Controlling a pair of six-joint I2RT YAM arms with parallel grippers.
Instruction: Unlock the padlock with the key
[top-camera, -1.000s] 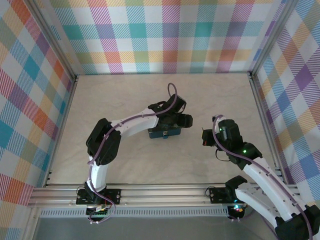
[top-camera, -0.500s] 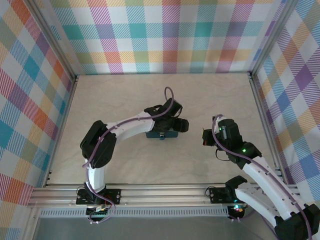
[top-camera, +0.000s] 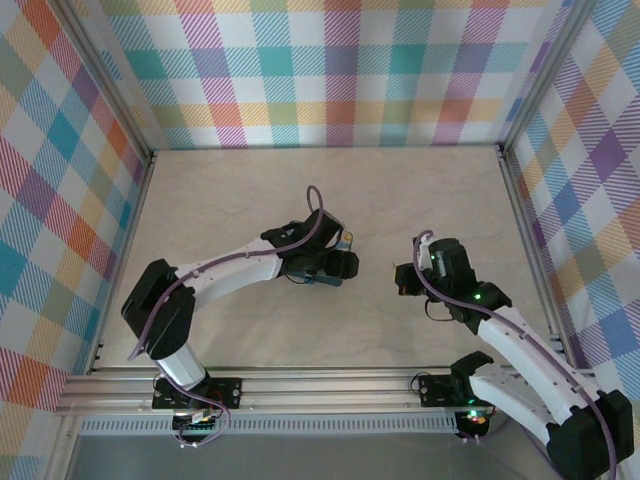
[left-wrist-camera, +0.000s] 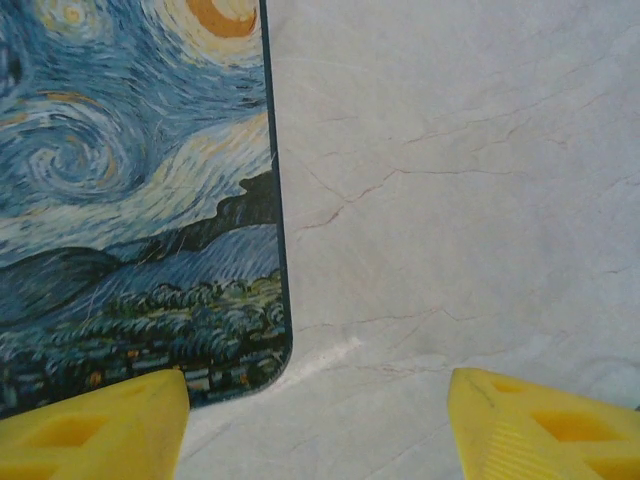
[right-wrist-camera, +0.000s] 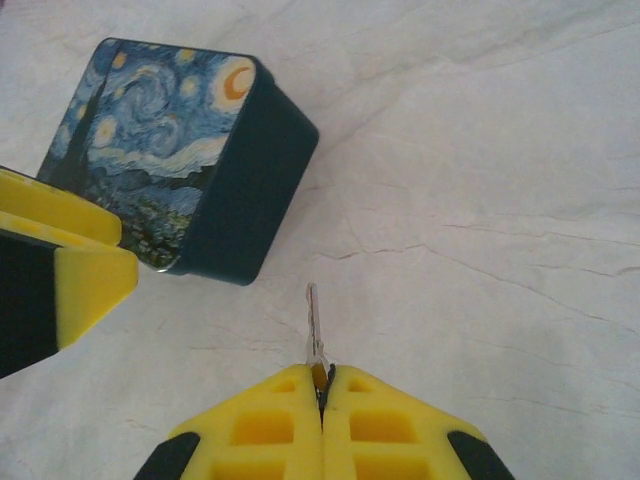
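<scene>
Right fingers sit right of the tin; left fingers sit over it. Left wrist: fingers apart, straddling the tin's corner, bare worktop between. Right wrist: fingers pinched on the key, blade pointing toward the tin; lid closed, contents unseen.

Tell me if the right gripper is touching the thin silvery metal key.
Touching. The right wrist view shows the right gripper shut on the thin silvery metal key, whose blade sticks out from between its closed yellow fingers.
</scene>
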